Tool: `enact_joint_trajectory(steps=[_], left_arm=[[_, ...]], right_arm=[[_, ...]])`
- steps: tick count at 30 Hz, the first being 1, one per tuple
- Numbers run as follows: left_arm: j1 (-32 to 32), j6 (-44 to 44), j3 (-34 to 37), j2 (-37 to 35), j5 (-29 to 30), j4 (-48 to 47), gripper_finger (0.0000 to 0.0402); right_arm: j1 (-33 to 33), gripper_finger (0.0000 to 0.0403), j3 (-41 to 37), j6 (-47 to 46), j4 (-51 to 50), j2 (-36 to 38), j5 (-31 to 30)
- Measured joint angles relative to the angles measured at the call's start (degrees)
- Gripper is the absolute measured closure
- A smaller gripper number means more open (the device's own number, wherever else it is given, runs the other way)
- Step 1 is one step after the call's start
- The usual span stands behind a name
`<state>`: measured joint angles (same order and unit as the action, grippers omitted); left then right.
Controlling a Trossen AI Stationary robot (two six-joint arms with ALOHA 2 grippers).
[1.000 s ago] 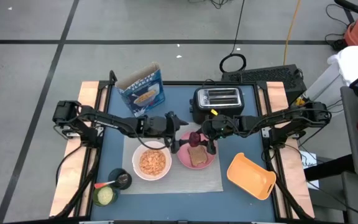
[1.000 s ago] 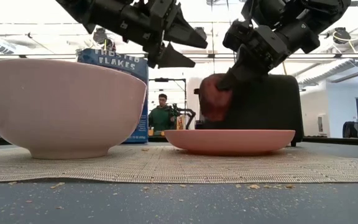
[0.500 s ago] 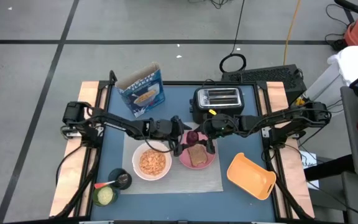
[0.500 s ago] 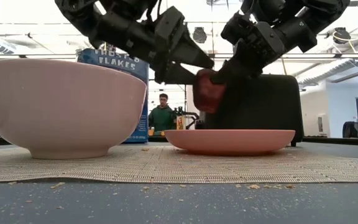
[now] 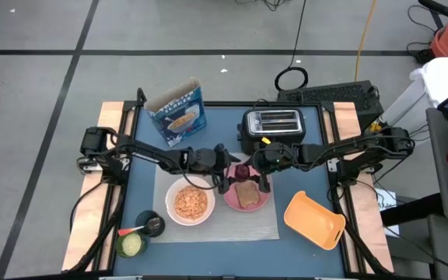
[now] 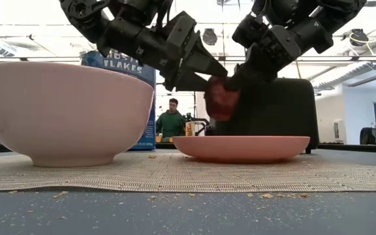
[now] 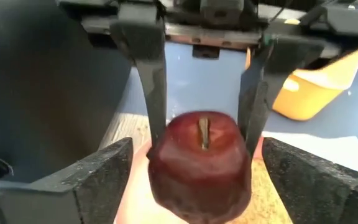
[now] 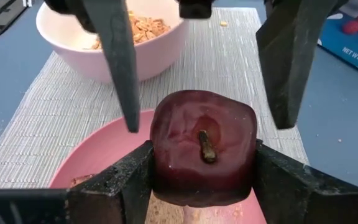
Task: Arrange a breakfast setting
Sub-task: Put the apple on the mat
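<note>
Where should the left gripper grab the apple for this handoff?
Probably the apple's rounded sides, on the half facing the left gripper, coming in level along its core. The right gripper clamps the half away from it, above the plate, so the near half looks bare, and the open left fingers straddle it.

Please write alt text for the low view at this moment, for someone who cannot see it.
The right gripper holds a dark red fruit just above a pink plate, while the left gripper, jaws open, reaches in beside the fruit. A white bowl stands to one side on the same grey woven mat, with a cereal box and a black toaster behind.
</note>
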<state>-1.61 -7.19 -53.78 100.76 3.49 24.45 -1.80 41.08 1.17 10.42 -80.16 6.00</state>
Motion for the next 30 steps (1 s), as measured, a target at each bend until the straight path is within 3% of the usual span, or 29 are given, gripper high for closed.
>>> enact_joint_trajectory(steps=[19,30], left_arm=[[0.38,1.04,0.00,0.01,0.02,-0.37,0.0173],[0.39,1.00,0.00,0.01,0.02,-0.37,0.0182]], right_arm=[[0.00,0.0171,-0.04,-0.46,0.01,-0.02,-0.07],[0.00,0.0170,-0.08,-0.48,0.23,-0.02,-0.08]])
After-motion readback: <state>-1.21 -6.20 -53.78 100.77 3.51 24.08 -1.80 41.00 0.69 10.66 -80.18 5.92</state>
